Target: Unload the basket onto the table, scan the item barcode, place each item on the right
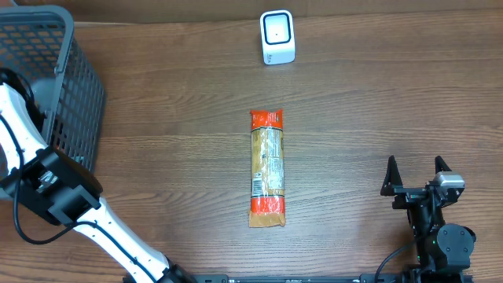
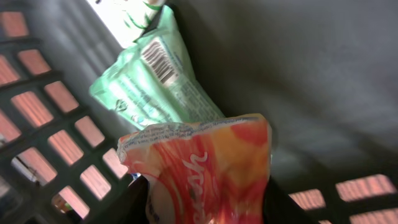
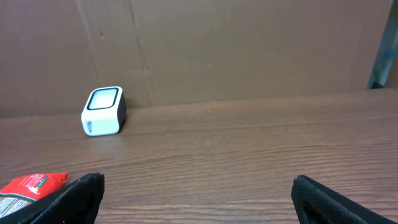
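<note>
While inside basket (image 2: 323, 74), orange packet (image 2: 205, 174) beside wall.

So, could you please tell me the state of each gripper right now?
Left gripper: holding the orange packet inside the basket.
Right gripper: open, empty.

Worktop (image 1: 173, 94): brown wood-grain surface that fills the whole overhead view.
Basket (image 1: 75, 86): dark grey plastic, standing at the far left corner of the worktop. Its walls are a grid of small openings, and seen from inside, the wood colour shows through them.
Green pouch (image 2: 149, 87): lies crumpled inside the basket, against the latticed wall. A black-and-white barcode (image 2: 160, 62) faces outward near its upper end.
Backdrop (image 3: 249, 50): plain brown cardboard wall along the far edge of the worktop, with a vertical seam.
Post (image 3: 380, 50): teal upright at the backdrop's right end.
</note>
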You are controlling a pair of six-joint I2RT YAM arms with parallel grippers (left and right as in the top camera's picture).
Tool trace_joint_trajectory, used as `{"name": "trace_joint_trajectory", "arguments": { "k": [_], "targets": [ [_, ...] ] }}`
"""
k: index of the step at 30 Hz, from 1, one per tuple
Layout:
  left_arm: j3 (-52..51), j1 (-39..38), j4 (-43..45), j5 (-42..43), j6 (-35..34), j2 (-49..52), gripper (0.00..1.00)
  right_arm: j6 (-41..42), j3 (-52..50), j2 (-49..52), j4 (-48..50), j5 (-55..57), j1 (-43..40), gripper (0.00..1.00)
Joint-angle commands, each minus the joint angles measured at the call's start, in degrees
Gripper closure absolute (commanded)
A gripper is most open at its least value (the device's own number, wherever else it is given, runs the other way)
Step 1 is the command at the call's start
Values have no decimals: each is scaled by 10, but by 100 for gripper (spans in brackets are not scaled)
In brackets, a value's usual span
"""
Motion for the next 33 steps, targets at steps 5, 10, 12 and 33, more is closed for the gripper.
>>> {"name": "trace_joint_trajectory", "arguments": {
  "k": [5,10,12,33],
  "targets": [
    [-60,25,40,1,81,-9,58,-3,-6,-5,3,7,-1,0],
    [-87,43,68,14,85,-9,50,-3,-6,-5,3,7,-1,0],
    [-88,48,71,32,85,-9,44,-3,-6,-5,4,7,-1,0],
    [-35,50,47,64,40,-9,0,-3,-6,-5,3,7,-1,0]
  ]
}}
